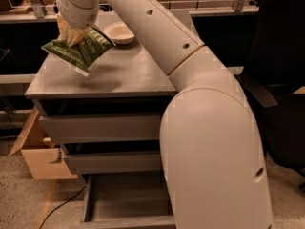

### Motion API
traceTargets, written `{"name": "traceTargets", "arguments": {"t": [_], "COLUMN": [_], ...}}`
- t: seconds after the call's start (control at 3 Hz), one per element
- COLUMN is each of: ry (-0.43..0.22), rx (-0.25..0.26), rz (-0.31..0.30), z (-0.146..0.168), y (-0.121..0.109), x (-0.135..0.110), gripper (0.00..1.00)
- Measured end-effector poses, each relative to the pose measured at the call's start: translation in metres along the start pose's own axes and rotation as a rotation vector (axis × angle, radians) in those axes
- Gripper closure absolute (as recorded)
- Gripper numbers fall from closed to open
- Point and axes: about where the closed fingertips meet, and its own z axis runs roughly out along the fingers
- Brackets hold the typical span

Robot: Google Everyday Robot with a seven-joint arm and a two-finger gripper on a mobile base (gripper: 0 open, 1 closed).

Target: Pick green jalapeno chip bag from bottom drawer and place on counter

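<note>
The green jalapeno chip bag (77,49) hangs tilted in the air above the left part of the grey counter (124,70), casting a shadow on it. My gripper (71,34) is opening at the bag's upper edge, its pale fingers bunched over the foil, at the end of the white arm that reaches in from the right. The bottom drawer (128,199) stands pulled open below the two shallower drawers, and the part of its inside that shows is bare; the arm hides its right side.
A white bowl (119,33) sits on the counter's back edge, just right of the bag. A cardboard box (35,149) stands on the floor left of the cabinet. A black chair (281,80) is at the right. A tan desk runs behind.
</note>
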Motion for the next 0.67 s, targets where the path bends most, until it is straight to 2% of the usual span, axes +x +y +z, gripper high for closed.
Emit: {"name": "traceTargets", "arguments": {"t": [0.67], "ry": [-0.005], "rx": [-0.003], "rz": [-0.002], "z": [0.0073], "y": [-0.0011], "x": [-0.0015], "gripper": [0.27]}}
